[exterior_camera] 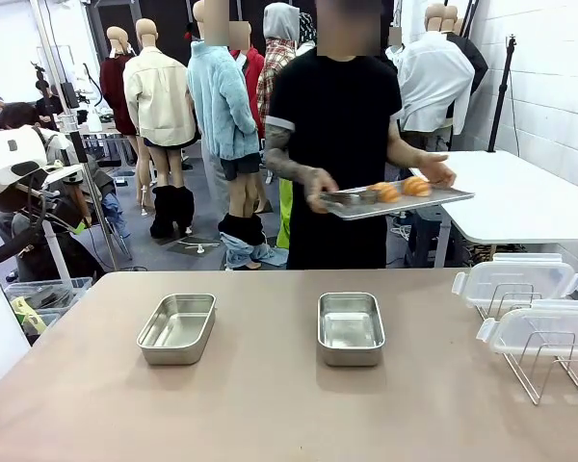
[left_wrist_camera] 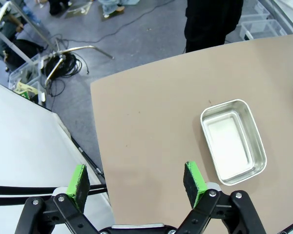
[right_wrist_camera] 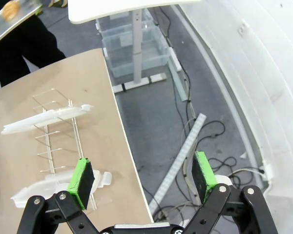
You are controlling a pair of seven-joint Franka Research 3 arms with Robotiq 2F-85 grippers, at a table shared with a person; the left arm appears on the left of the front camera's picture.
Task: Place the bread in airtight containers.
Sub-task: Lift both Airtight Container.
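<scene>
**benchbot_fan:** What are the end effectors doing right now?

**gripgeek:** The left end effector (left_wrist_camera: 136,179) is hanging wide open with nothing in it, over the tabletop (left_wrist_camera: 151,122) near its edge. The left container (left_wrist_camera: 233,141) is sitting open-topped just ahead, off to one side of its fingers. The right end effector (right_wrist_camera: 143,178) is gaping wide too, hovering off the tabletop's edge beside the wire rack (right_wrist_camera: 53,131) carrying the clear lids (right_wrist_camera: 44,117).

**benchbot_fan:** And the bread?

**gripgeek:** The bread (exterior_camera: 386,192) is lying on a tray (exterior_camera: 453,196) that the person (exterior_camera: 337,144) is holding at the far side, well apart from both end effectors. The right container (exterior_camera: 351,328) is sitting open-topped mid-tabletop.
</scene>
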